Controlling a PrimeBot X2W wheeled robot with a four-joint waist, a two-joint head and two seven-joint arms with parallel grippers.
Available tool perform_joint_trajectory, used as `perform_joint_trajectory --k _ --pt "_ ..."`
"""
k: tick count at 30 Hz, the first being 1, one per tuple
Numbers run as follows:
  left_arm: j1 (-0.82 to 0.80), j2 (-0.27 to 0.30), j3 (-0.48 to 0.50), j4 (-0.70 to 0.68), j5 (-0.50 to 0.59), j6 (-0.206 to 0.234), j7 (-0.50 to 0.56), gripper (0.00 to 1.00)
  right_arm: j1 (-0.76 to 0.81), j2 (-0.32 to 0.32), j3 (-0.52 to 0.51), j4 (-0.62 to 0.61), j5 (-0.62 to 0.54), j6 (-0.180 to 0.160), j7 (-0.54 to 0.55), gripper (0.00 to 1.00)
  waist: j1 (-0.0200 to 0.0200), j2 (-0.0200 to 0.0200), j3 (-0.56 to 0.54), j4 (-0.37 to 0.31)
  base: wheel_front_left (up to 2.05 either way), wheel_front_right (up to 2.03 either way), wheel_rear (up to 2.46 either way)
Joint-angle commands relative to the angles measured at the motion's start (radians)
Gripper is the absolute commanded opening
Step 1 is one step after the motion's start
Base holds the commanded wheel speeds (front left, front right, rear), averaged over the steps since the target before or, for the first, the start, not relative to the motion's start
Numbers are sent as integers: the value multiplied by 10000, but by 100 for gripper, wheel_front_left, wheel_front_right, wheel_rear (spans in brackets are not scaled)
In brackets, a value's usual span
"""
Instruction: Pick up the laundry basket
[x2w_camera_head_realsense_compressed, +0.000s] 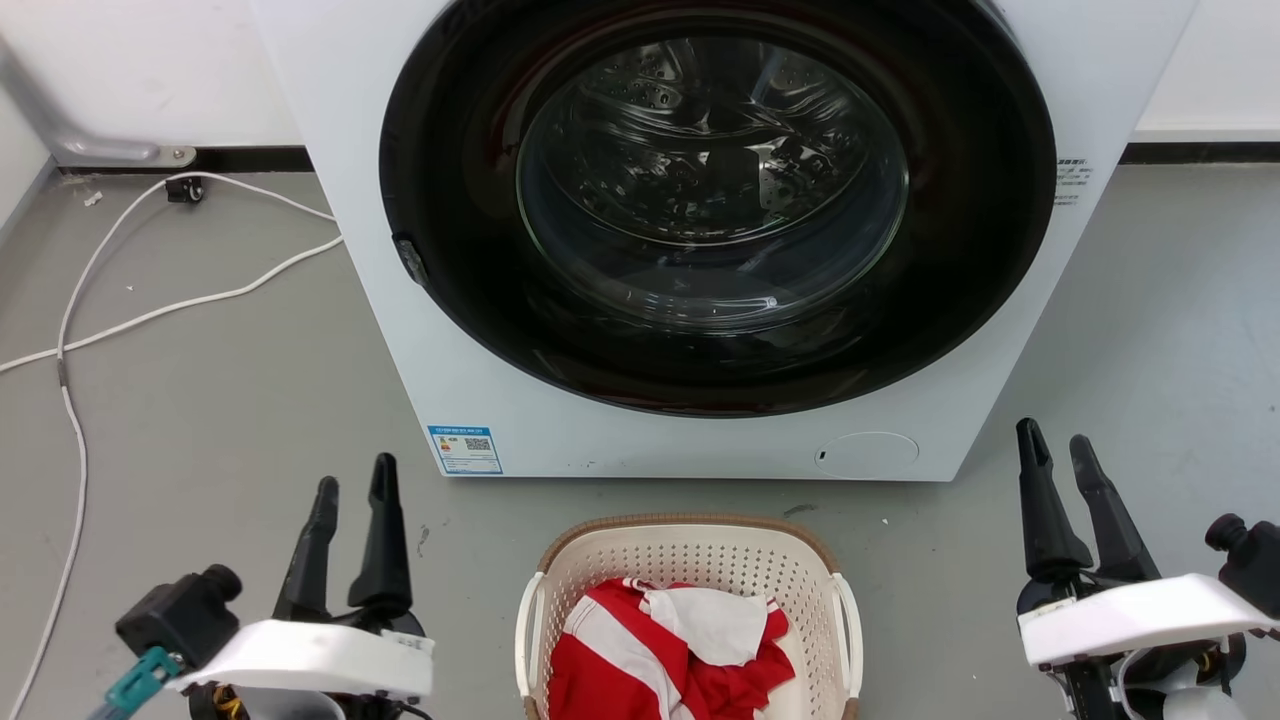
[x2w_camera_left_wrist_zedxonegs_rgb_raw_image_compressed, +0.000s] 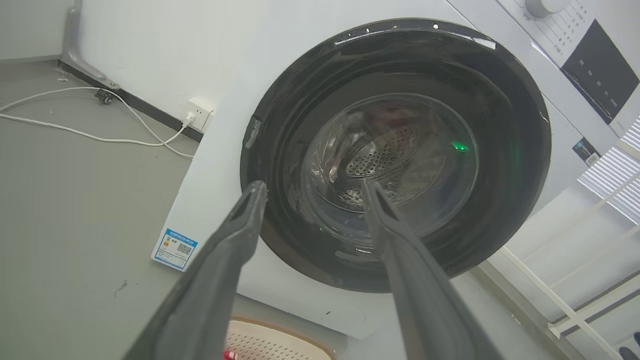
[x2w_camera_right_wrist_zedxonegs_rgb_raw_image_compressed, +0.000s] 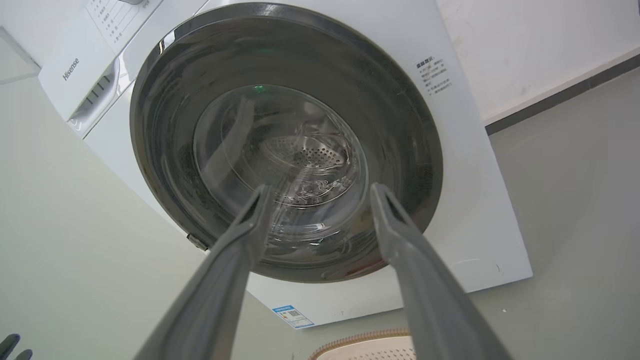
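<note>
My left end effector hangs at the lower left of the head view. Its two dark fingers are parted by a clear gap, and nothing is held between them. My right end effector is at the lower right, likewise spread and empty. Between the two, on the grey floor, sits the laundry basket. It is cream and perforated, with a brown woven-look rim and a white handle on each side, and it is touched by neither end effector. A red-and-white striped garment lies bunched inside it. Just behind the basket stands the white washing machine, its round dark-framed glass door facing me with the metal drum visible through it. A small blue label is stuck near the lower left corner of its front. A white cable trails across the floor on my left. In both wrist views my fingers point up toward the door, and the basket's rim shows at the bottom edge.
</note>
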Motion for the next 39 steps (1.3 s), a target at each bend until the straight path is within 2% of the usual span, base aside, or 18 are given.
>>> perform_joint_trajectory --k 1,5,8,18,24,39 --pt "-6 82 -185 -198 519 78 -110 100 27 -19 16 -139 -431 20 -107 100 0 0 -10 0 0 0 0" --pt "32 357 -713 -232 1327 408 -229 100 122 -17 -10 38 -964 21 -218 100 0 0 -24 1 0 0 0" --pt "56 435 -943 -277 1578 770 -314 100 141 -16 0 196 -1271 21 -305 100 0 0 -27 8 0 0 0" --pt "38 1072 -2020 -373 2701 1501 -577 100 212 -12 180 360 -2378 21 -570 100 0 0 0 3 0 0 0" --pt "64 1404 -2664 -322 3207 1705 -715 100 269 -9 269 437 -2940 22 -723 100 0 0 4 -8 0 0 0" --pt "108 1662 -3287 -444 4205 2107 -1032 100 266 -4 331 519 -4254 24 -1029 100 0 0 45 -8 0 0 0"
